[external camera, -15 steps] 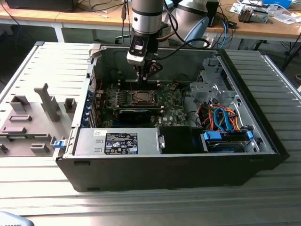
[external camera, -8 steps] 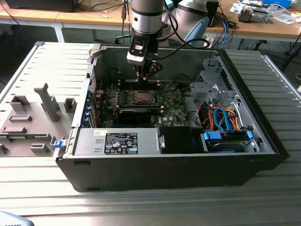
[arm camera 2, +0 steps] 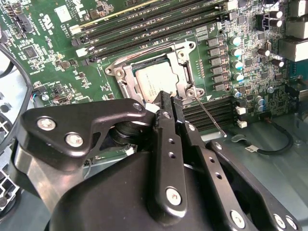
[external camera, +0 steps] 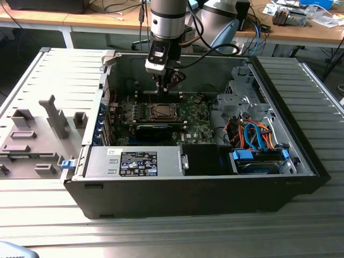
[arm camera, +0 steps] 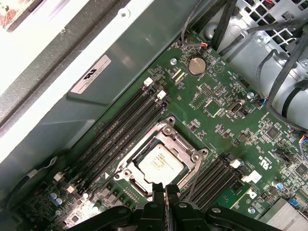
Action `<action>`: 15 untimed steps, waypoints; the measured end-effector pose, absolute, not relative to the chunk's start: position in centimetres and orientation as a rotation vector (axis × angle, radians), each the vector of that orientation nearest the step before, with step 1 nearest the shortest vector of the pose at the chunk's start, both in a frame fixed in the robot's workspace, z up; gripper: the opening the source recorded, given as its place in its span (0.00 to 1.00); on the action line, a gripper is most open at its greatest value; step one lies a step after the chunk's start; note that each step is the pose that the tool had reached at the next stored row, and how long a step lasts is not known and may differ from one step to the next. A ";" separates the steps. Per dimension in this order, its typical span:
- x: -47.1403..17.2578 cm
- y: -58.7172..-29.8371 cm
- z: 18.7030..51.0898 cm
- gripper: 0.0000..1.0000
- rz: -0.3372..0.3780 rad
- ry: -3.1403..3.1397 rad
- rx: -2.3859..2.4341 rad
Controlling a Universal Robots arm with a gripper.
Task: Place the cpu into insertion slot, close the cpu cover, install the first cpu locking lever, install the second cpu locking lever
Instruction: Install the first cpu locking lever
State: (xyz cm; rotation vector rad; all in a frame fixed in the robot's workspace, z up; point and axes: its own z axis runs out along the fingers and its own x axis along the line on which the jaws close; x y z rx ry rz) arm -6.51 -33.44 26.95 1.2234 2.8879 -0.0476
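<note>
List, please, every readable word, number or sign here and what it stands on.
Black-and-white label on the silver power supply box: too small to read.
White sticker on the grey chassis wall: too blurred to read.
White print on the green motherboard: not legible.
Nothing can be quoted.

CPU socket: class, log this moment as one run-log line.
chip seated | cover down over chip | fingers together at cover's edge | thin lever beside them
</note>
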 end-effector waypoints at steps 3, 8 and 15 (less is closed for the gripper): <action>-6.5 -33.4 27.0 0.16 -0.048 2.889 1.221; -6.5 -33.4 27.0 0.16 -0.048 2.890 1.218; -6.5 -33.4 27.0 0.16 -0.048 2.892 1.214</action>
